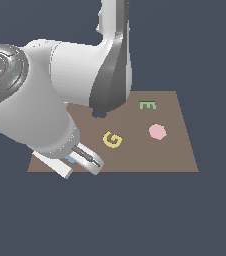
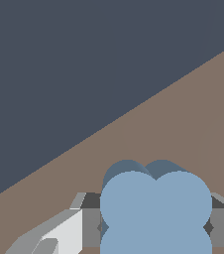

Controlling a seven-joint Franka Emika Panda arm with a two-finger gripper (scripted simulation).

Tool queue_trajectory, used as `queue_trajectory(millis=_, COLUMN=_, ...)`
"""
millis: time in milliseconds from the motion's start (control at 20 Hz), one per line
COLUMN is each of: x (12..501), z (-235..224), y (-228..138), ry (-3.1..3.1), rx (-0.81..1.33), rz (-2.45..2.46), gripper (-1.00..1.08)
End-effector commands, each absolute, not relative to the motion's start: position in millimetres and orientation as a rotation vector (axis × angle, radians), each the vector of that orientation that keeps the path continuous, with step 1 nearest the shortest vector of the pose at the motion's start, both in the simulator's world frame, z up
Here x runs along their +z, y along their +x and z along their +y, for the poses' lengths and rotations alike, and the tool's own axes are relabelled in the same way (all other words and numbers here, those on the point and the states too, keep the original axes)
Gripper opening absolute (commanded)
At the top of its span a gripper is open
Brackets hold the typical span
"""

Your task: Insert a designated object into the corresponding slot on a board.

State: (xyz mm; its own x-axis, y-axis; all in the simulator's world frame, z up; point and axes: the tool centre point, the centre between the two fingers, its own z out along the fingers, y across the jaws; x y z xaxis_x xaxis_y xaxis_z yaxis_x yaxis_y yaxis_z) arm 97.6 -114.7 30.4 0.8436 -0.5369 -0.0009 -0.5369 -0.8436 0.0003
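The brown board (image 1: 175, 155) lies flat. My gripper (image 1: 80, 167) is low over the board's near corner on the exterior view's left. The designated object (image 2: 156, 208), a flat light-blue piece with lobed corners, sits between my fingers (image 2: 90, 221), which press on both its sides. In the exterior view only a sliver of the blue piece (image 1: 71, 160) shows beside the hand. A dark cut-out (image 1: 99, 113) peeks out under the arm's link near the board's far side. Its outline is mostly covered, so I cannot tell whether it is the slot.
On the board lie a yellow G (image 1: 112, 139), a pink many-sided piece (image 1: 157, 131) and a green E (image 1: 147, 105). The arm's bulky white links (image 1: 45, 100) hang over the board's side on the exterior view's left and hide that part.
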Motion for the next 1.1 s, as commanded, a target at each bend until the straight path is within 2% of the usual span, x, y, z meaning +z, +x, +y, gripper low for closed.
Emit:
queue_trajectory(millis=0, x=30, z=-115, y=98, ry=3.016, rx=0.0, rz=-0.879, gripper=-1.0)
queue_trajectory(millis=650, x=30, z=-114, y=96, ry=3.019, rx=0.0, rz=-0.871, gripper=-1.0)
queue_trajectory(millis=1050, x=31, z=-104, y=83, ry=3.037, rx=0.0, rz=-0.807, gripper=-1.0)
